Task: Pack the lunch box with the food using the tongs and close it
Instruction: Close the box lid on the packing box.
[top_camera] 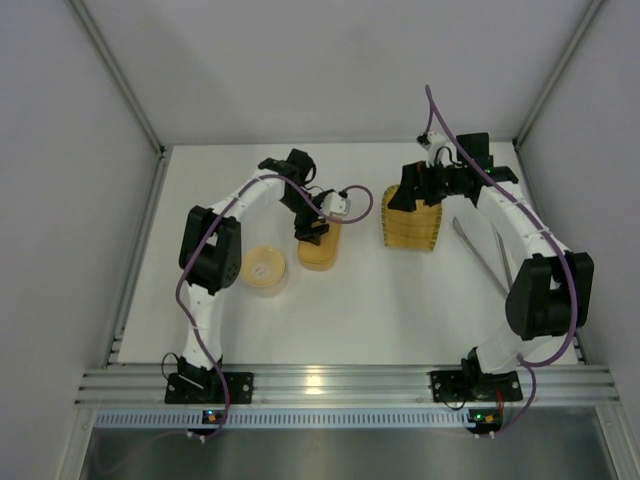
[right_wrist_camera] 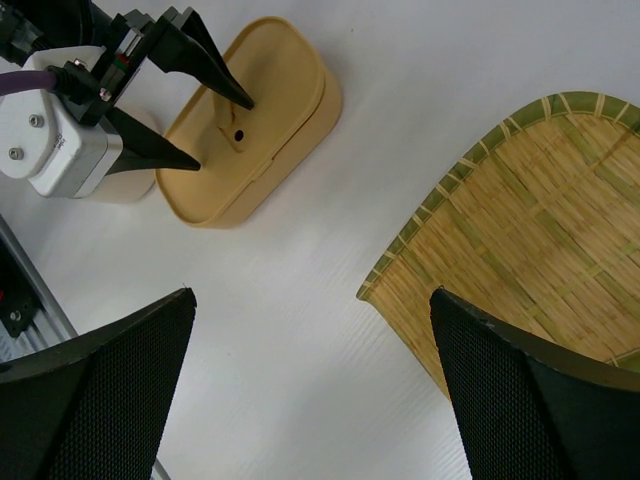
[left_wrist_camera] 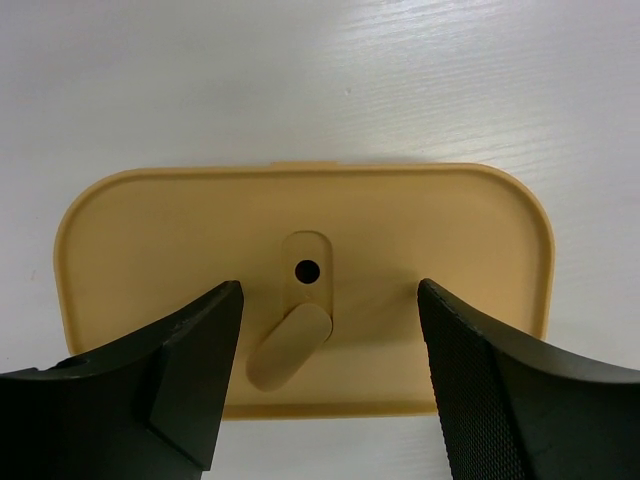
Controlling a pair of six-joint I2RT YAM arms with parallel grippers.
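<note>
The lunch box is a pale-orange oblong left of the table's middle, and its lid lies flat on it, with a small vent tab at the centre. My left gripper is open right over the lid, its fingers either side of the tab and holding nothing. The right wrist view shows the same box with the left gripper low on its top. The tongs lie on the table at the right. My right gripper is wide open and empty above the table. No food shows.
A square yellow woven tray sits right of centre, its corner under my right gripper. A small round tin with a tan lid stands left of the box. Walls enclose the table on three sides.
</note>
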